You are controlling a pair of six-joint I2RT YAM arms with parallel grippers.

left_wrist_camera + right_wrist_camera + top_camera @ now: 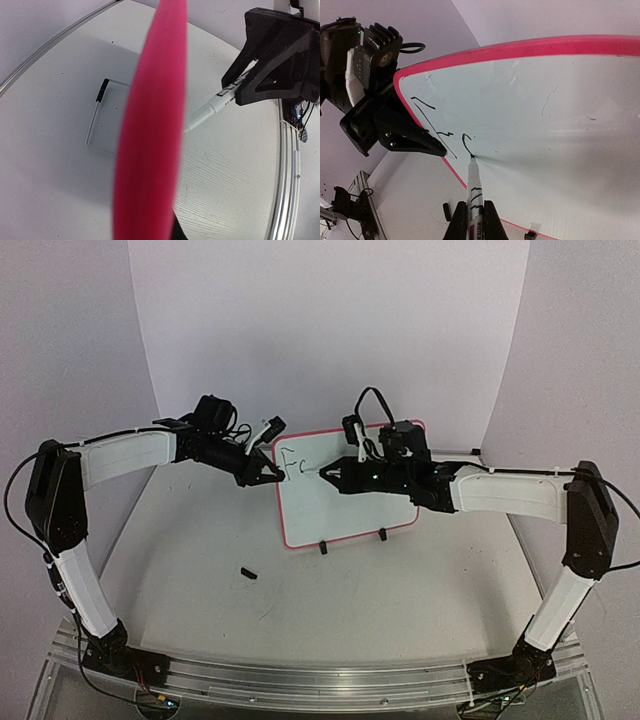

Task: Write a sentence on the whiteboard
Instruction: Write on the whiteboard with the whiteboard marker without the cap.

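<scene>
The whiteboard (345, 502), white with a red-pink frame, stands on two black feet at mid-table. My left gripper (268, 476) is shut on its left edge. In the left wrist view that frame (150, 135) fills the middle as a blurred pink band. My right gripper (475, 221) is shut on a white marker (473, 186), whose tip touches the whiteboard (555, 115) just under a curved stroke. The sentence (293, 463) is only a few dark strokes near the top left corner, an "F" and a partial letter (465, 142).
A small black marker cap (249, 574) lies on the table in front of the board's left side, also visible as the cap (447, 211) in the right wrist view. Purple walls enclose the table on three sides. A metal rail runs along the near edge.
</scene>
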